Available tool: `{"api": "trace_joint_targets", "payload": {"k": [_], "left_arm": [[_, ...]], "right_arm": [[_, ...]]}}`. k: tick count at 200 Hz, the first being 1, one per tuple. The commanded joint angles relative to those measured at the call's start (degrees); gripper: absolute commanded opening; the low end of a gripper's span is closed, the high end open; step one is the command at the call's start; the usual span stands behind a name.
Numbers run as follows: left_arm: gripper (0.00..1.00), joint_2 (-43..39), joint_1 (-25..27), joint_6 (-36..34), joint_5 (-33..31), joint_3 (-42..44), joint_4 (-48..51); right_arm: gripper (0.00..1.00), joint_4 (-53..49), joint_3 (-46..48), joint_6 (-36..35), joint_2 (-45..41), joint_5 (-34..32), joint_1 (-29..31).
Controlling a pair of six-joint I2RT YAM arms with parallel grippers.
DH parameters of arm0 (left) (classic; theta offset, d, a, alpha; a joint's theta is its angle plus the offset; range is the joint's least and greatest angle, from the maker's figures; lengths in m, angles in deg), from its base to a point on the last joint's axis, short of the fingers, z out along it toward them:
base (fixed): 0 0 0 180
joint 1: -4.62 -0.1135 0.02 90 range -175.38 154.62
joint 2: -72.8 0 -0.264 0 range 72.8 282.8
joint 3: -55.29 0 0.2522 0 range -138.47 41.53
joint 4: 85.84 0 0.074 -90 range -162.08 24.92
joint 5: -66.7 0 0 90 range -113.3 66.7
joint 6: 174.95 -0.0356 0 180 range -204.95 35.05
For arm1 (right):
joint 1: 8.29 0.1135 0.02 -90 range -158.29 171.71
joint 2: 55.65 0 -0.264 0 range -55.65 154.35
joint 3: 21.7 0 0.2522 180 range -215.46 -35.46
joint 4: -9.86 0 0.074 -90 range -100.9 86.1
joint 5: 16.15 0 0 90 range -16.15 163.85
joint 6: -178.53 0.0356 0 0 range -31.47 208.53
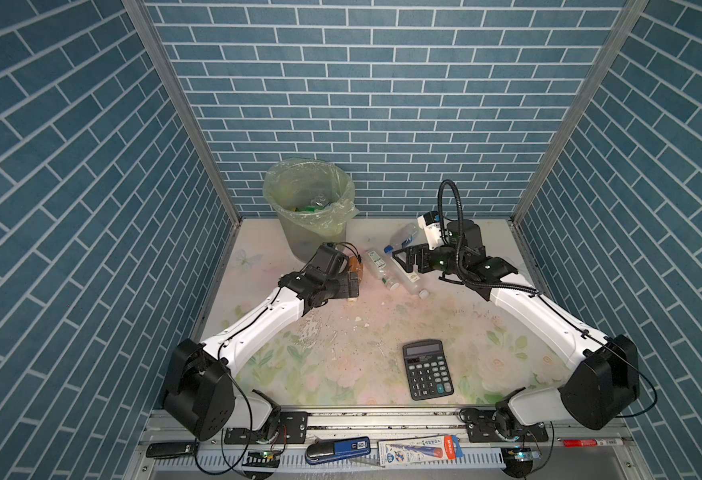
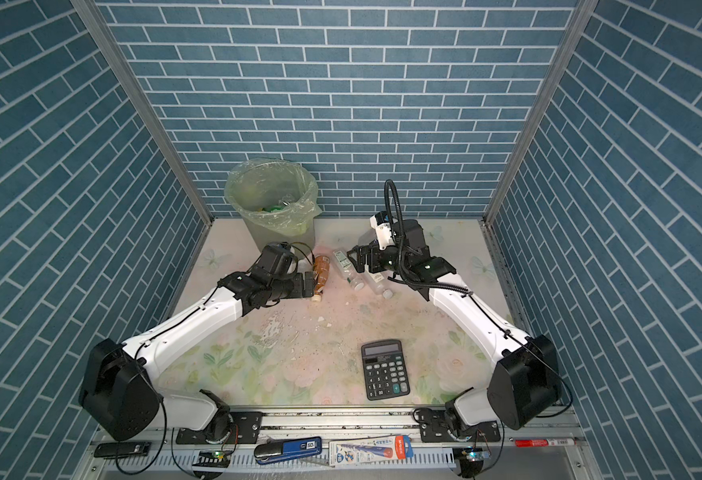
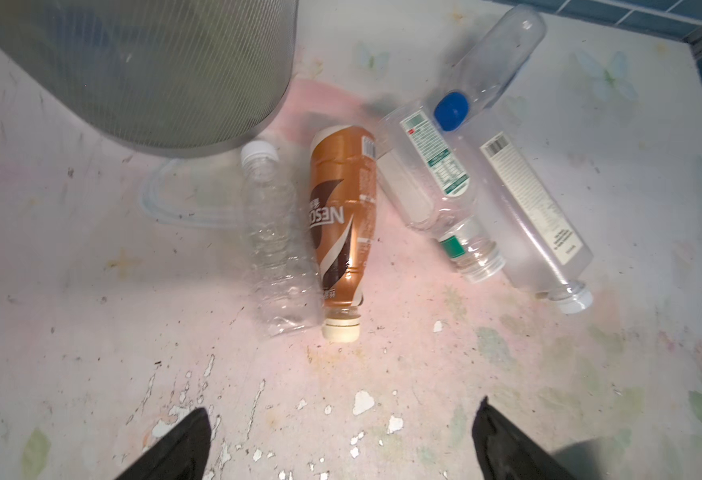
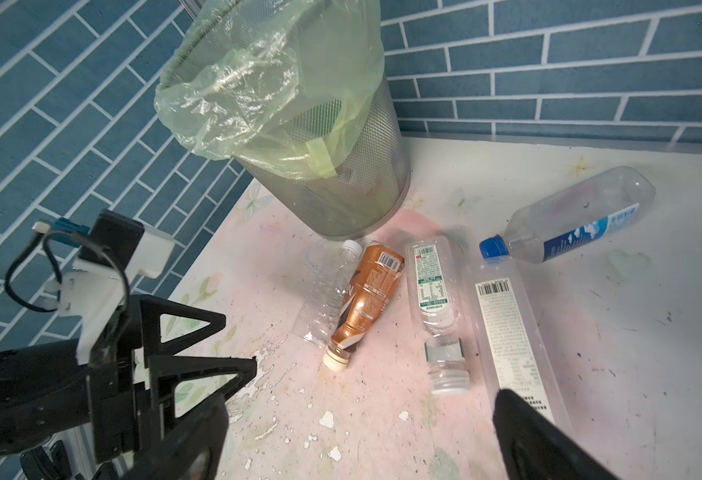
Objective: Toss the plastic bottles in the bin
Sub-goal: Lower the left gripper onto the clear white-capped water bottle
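Observation:
Several plastic bottles lie on the table in front of the bin [image 1: 307,208] [image 4: 299,124]: a brown one [image 3: 343,224] [image 1: 356,266], a crumpled clear one [image 3: 274,241] beside it, a clear one with a green-and-white label [image 3: 432,183], a long clear one [image 3: 528,208] [image 4: 507,328] and a blue-capped one [image 4: 569,224] [image 1: 403,237]. My left gripper [image 3: 343,415] [image 1: 351,284] hangs open just short of the brown bottle's cap, holding nothing. My right gripper [image 4: 359,399] [image 1: 403,259] is open and empty over the long clear bottle. More bottles show inside the bin.
A black calculator [image 1: 427,370] [image 2: 385,369] lies at the front right of the table. Blue tiled walls close in the back and both sides. The bin stands against the back wall, left of centre. Small tools lie on the front rail [image 1: 341,451].

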Motion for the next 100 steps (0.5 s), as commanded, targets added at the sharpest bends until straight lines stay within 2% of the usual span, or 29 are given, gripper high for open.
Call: {"api": "trace_joint_targets", "payload": {"k": [1,45,100], "left_arm": [[0.99,0.57,0.1,3.13,-5.19,2.4,-4.93],[0.99,7.12,-0.84,4.87,-5.15,4.88,-12.64],[0.88,15.4,-1.71,6.03,-4.75,2.65,-17.21]], "right_arm": [[0.99,1.2,2.82,1.61,-1.95,-0.47,0.0],[0.99,2.36,5.56,2.37,-2.83,-0.35,0.02],[0.99,2.37,6.66,2.27,-3.18,-0.18,-0.03]]}}
